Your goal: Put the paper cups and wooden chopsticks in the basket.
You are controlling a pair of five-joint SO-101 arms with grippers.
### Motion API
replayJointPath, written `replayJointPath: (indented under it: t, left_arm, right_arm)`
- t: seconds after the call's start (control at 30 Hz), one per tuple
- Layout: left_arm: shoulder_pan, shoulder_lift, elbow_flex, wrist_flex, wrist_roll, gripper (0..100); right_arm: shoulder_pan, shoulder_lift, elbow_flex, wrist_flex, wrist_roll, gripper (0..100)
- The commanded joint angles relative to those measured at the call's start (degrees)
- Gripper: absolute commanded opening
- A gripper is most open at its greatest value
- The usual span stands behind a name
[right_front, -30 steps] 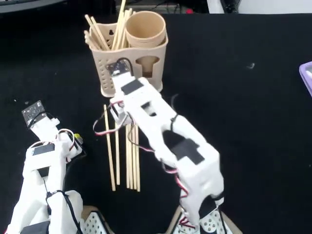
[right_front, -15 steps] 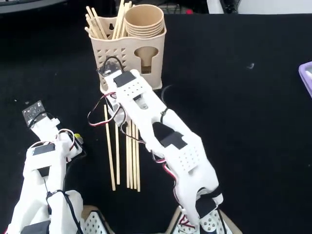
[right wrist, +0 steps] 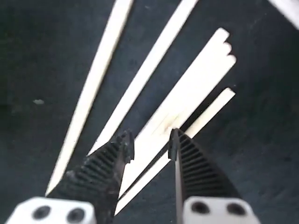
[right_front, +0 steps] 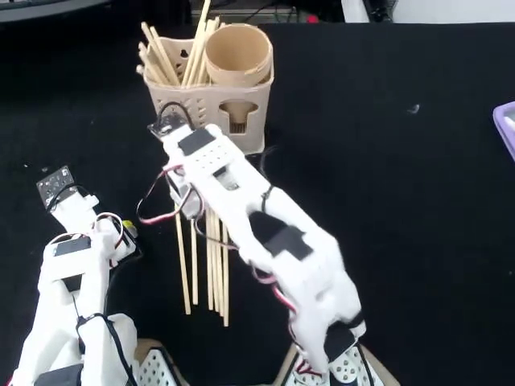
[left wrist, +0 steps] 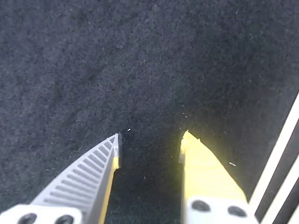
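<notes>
A beige basket (right_front: 203, 106) stands at the back of the black table. It holds stacked paper cups (right_front: 237, 52) and several wooden chopsticks (right_front: 165, 56) standing on end. Several loose chopsticks (right_front: 211, 265) lie on the cloth in front of it. My right arm (right_front: 241, 209) stretches over their far ends. In the right wrist view my right gripper (right wrist: 149, 137) is open just above the loose chopsticks (right wrist: 196, 84), holding nothing. The left arm (right_front: 72, 257) sits at the near left. Its gripper (left wrist: 150, 139) is open over bare cloth.
A purple object (right_front: 507, 129) pokes in at the table's right edge. Black cloth (right_front: 386, 161) covers the table, with free room right of the basket. A white stripe (left wrist: 280, 154) crosses one corner of the left wrist view.
My right arm's wrist has swung left in front of the basket and over the loose chopsticks. The basket has shifted slightly. The left arm has stayed still.
</notes>
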Motion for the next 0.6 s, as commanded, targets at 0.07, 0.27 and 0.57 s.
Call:
replayJointPath:
  t: [0.07, 0.27, 0.57]
  left_arm:
    - [-0.1, -1.4, -0.5, -0.9, -0.3, 21]
    - [-0.2, -1.4, -0.8, -0.5, -0.3, 21]
    - [0.0, -0.9, -9.2, 11.4, -0.7, 23]
  right_arm:
    - [-1.3, -24.5, 21.8, -11.3, 0.8, 12.9]
    - [4.3, -41.7, 34.4, -11.4, 5.9, 12.9]
    - [17.4, -62.9, 36.6, -1.8, 11.1, 12.8]
